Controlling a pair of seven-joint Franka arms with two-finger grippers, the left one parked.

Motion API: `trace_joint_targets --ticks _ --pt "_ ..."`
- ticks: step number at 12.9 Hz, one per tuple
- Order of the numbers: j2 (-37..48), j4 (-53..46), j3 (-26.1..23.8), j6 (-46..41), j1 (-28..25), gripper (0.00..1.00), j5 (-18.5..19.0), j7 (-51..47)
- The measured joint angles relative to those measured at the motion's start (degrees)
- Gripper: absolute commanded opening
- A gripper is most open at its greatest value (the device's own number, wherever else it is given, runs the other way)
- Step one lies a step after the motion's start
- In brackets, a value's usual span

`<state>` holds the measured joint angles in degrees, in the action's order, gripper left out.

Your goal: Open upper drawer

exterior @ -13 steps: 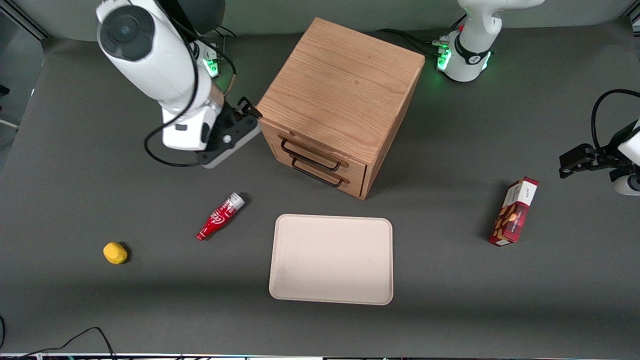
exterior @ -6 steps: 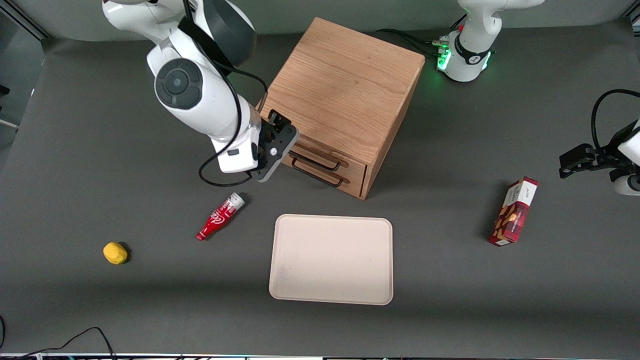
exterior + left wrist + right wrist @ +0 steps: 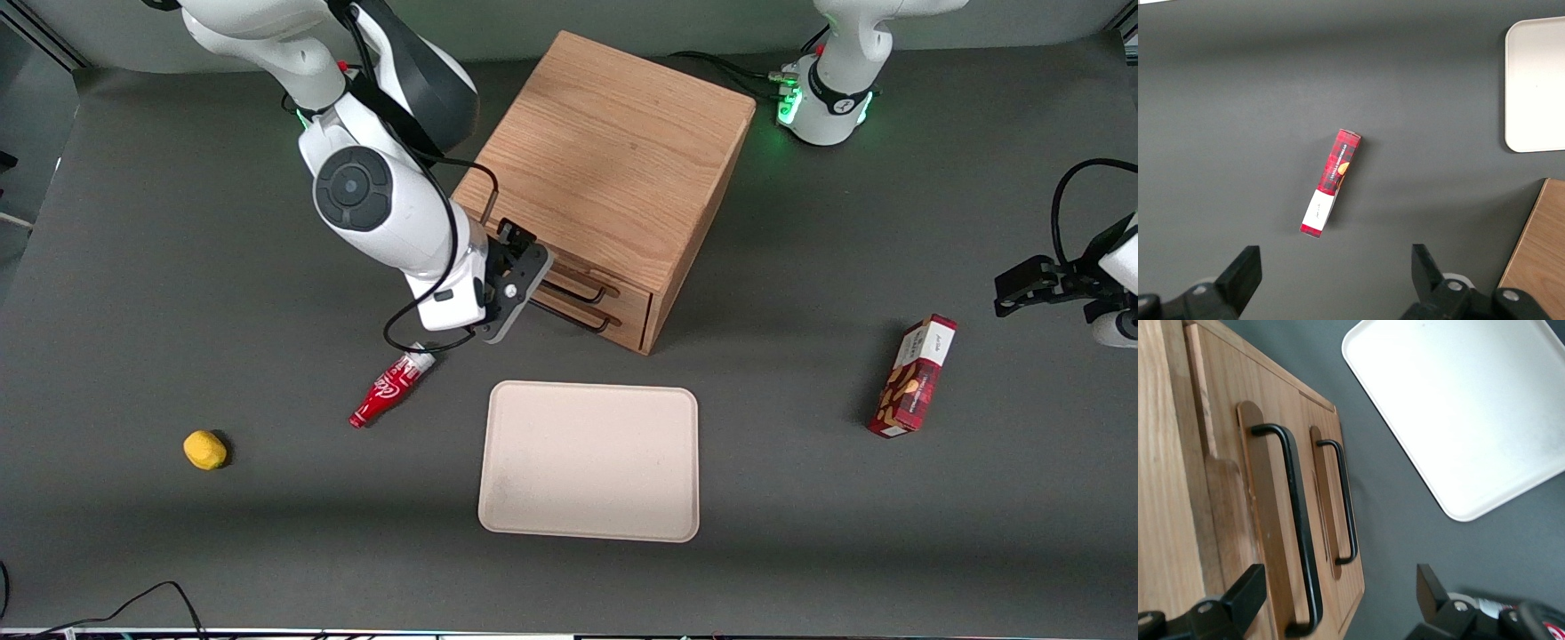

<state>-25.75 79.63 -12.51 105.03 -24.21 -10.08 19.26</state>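
The wooden cabinet [image 3: 613, 151] stands mid-table, both drawers shut. The upper drawer [image 3: 1271, 520] has a thin black wire handle [image 3: 594, 286], which also shows in the right wrist view [image 3: 1297, 520]. The identical lower drawer's handle [image 3: 1346, 500] lies beside it. My right gripper [image 3: 532, 267] hovers just in front of the drawer fronts, at the working arm's end of the handles. In the right wrist view the gripper [image 3: 1338, 603] is open and empty. One end of the upper handle sits between its spread fingers [image 3: 1245, 593], and nothing is gripped.
A cream tray [image 3: 589, 460] lies nearer the front camera than the cabinet. A red bottle [image 3: 391, 387] lies just below the gripper's wrist. A yellow lump [image 3: 204, 449] sits toward the working arm's end, and a red box [image 3: 916, 378] toward the parked arm's end.
My right gripper has swung from beside the cabinet to in front of the drawers, coming nearer the front camera. It now covers part of both handles. The drawers have not moved.
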Motion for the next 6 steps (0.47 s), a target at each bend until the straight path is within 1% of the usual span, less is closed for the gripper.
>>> trace_joint_targets --ticks 6 --pt "-1.22 3.93 -1.28 5.82 -0.03 1.00 0.00 0.02"
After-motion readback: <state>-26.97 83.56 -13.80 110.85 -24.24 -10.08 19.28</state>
